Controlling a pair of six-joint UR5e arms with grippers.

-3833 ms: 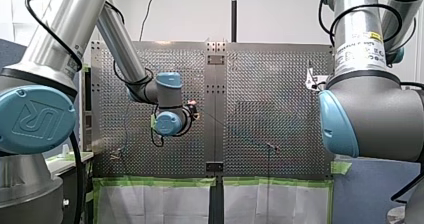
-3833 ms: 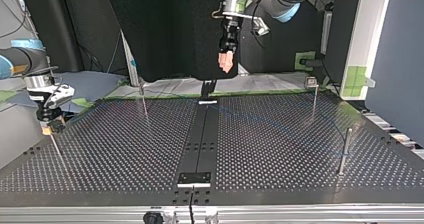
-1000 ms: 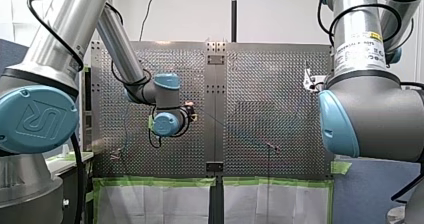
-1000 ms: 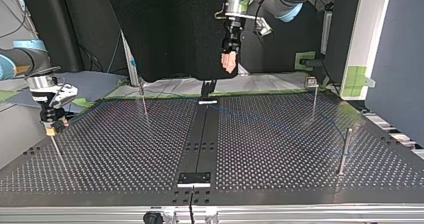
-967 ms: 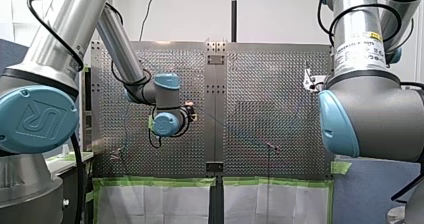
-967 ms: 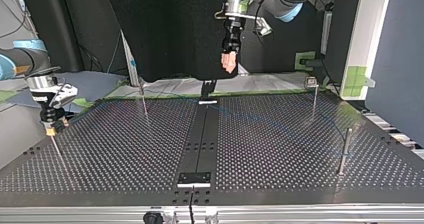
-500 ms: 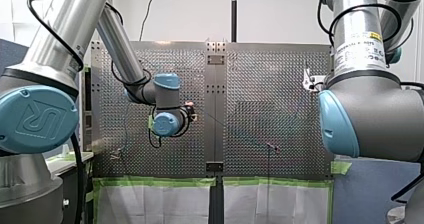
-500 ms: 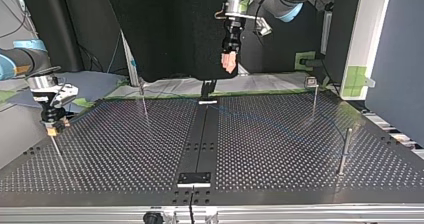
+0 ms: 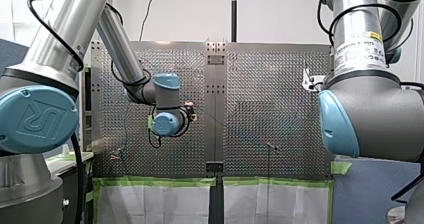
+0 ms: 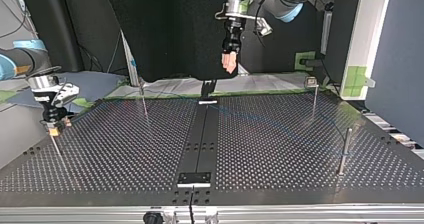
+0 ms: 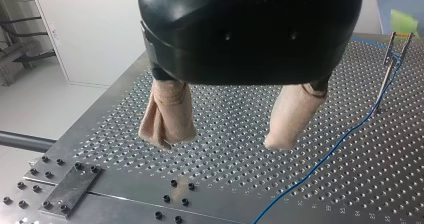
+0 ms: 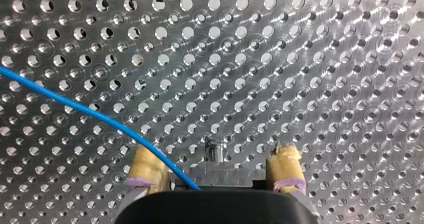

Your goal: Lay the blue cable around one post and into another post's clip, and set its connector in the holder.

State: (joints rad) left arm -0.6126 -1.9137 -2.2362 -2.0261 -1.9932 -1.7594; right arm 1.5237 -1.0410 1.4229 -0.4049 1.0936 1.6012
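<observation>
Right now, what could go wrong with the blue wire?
The blue cable runs beside one yellow pad of my right end effector, which stands open, so it may slip free. That end effector also sits just over a thin post, which it might bump. My left end effector hangs open, high above the table, so it cannot steady the slack.

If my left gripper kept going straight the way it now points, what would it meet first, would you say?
Most likely the bare table: the left gripper, open, points down at it with nothing between its pads. The blue cable lies off to one side, outside that line, though depth is unclear.
</observation>
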